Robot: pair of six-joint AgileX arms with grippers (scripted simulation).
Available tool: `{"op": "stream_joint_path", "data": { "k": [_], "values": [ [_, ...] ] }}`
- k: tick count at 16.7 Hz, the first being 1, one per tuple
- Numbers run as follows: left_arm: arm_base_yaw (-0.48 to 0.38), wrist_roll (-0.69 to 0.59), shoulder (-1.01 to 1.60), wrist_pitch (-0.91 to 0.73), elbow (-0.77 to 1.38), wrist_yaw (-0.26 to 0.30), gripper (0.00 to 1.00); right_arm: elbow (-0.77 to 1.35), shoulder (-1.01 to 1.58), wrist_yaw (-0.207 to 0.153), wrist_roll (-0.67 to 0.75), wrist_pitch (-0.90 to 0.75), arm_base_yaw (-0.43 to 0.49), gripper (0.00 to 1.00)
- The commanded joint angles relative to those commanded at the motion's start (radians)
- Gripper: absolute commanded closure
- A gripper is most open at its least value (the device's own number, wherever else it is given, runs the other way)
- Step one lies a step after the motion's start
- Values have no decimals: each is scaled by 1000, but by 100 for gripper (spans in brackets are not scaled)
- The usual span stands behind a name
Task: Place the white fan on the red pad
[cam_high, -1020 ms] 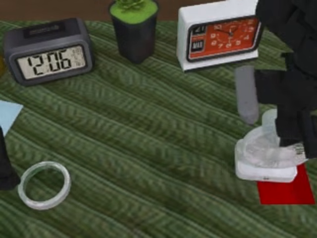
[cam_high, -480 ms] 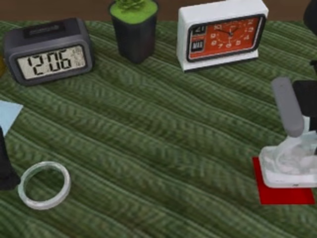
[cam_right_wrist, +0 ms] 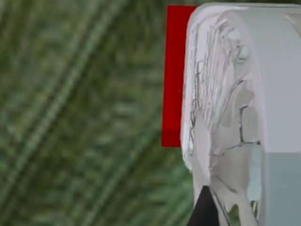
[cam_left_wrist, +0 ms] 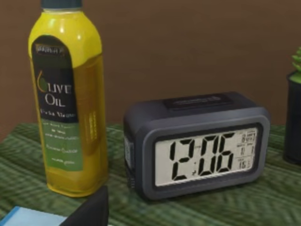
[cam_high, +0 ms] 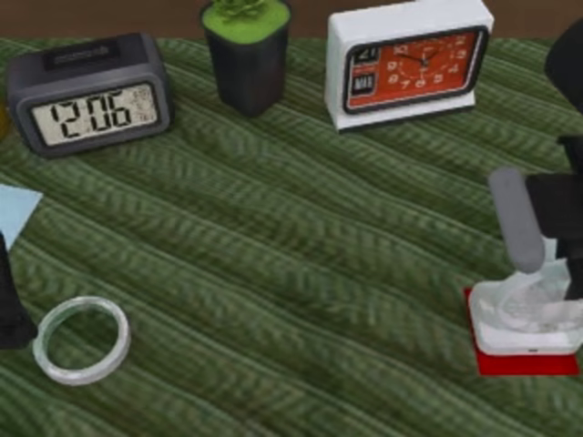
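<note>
At the far left of the counter [cam_high: 273, 273], the left end effector [cam_high: 11, 314] sat parked at the edge, its state impossible to tell, beside a clear glass ring [cam_high: 82, 339]. Behind it stood a grey digital clock [cam_high: 89, 94], with an olive oil bottle [cam_left_wrist: 68, 99] just beside the clock in the left wrist view. Farther right along the far edge were a potted plant [cam_high: 246, 50] and a white clock with a red face [cam_high: 410, 62], all untouched.

On the right side, the white fan [cam_high: 530, 319] stood upright on the red pad [cam_high: 524, 364], covering most of it, with red showing at the pad's left and near edges. Half a second earlier the fan had sat in much the same spot, and a second earlier it had been tilted left of the pad, so the placement looked essentially done. The right end effector [cam_high: 547, 246] hovered just over the fan, one grey finger [cam_high: 516, 218] visible; whether it had released the fan could not be told. Letting go and retreating seemed all that remained.
</note>
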Motion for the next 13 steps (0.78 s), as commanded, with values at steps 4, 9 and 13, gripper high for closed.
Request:
{"op": "stream_joint_path", "data": {
  "k": [4, 9, 13],
  "values": [
    [0, 0, 0, 0, 0, 0, 0, -8, 1, 0, -1, 8, 0, 100],
    [0, 0, 0, 0, 0, 0, 0, -8, 1, 0, -1, 8, 0, 62],
    [0, 0, 0, 0, 0, 0, 0, -8, 1, 0, -1, 8, 0, 32]
  ]
}}
